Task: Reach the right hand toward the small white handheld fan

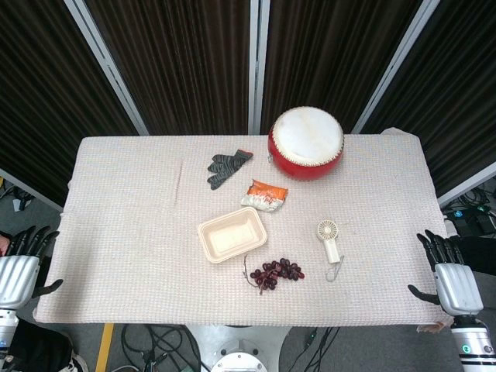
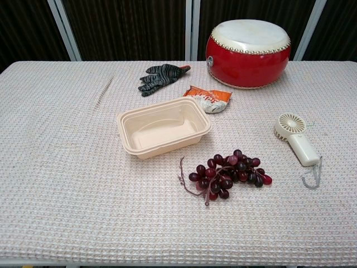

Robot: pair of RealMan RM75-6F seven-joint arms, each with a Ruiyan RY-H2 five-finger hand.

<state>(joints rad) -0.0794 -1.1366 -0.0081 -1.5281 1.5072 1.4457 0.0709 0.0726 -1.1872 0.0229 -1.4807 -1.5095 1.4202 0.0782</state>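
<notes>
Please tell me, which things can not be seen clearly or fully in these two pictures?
- Right hand and left hand: seen only in the head view, at the table's sides; chest view shows neither.
- Snack packet: print too small to read.
- Fan: lies flat, underside hidden.
- Drum: far side hidden.

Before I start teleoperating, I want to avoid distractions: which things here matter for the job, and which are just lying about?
Job: small white handheld fan; right hand.

Lying about: grapes; empty tray; snack packet; glove; red drum; left hand.
</notes>
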